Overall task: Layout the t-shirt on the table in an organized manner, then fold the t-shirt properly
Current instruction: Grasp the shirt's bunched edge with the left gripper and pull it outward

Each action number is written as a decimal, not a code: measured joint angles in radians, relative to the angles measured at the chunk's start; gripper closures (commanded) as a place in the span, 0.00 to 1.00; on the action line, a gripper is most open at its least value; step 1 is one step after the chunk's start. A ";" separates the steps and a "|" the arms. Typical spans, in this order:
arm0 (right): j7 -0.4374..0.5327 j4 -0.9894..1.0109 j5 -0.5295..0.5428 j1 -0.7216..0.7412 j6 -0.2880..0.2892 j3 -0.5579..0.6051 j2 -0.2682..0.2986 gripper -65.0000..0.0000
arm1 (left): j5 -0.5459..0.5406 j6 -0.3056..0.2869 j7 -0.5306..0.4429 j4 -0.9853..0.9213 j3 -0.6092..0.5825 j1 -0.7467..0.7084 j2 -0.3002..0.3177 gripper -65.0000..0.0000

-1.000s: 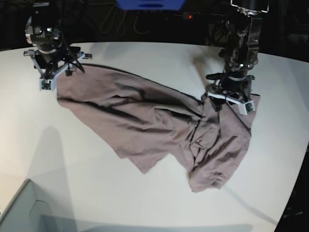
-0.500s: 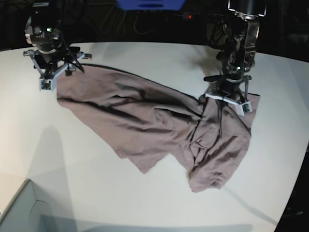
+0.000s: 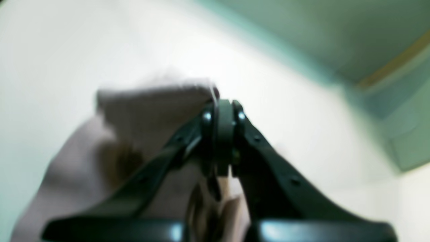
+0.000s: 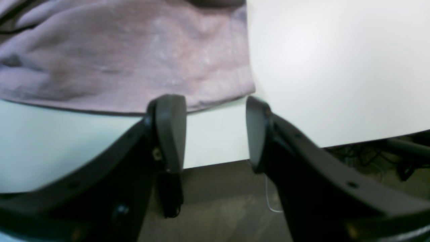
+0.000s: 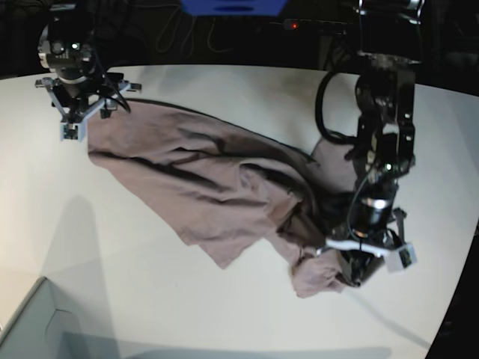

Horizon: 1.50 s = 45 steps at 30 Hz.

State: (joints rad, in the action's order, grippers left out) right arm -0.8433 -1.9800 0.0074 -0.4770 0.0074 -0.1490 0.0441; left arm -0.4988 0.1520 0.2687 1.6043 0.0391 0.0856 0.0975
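Left wrist view: the white table is filling the left and centre of the frame, with a blurred green-grey background occupying the upper right. The left gripper is pointing up from the lower edge, its two dark fingers pressed together at the tips. A fold of the t-shirt is pinched between them, and the mauve cloth is spreading left of and behind the fingers.

Right wrist view: the table is covering the upper right, with its edge running across the lower half and a brown floor showing below it. The right gripper is standing parted, a clear gap between its fingertips, with nothing held. The t-shirt is lying in the upper left, its hem corner sitting just above the gap.

Base view: the table is filling the frame beneath a dark background. The t-shirt is lying crumpled in a diagonal band from upper left to lower right. The right gripper is hanging at the cloth's upper-left corner. The left gripper is raised above the bunched lower-right end of the cloth.
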 measured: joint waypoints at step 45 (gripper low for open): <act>-0.006 0.009 -0.003 0.049 0.000 0.000 -0.008 0.43 | -0.001 -0.010 -0.354 -0.612 -0.063 0.055 0.163 0.44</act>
State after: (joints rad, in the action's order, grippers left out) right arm -0.8497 -1.9709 0.0044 -0.4282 0.0074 -0.1493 0.0360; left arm -0.4995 0.1425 -0.0853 0.9928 -0.0238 0.1406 0.2607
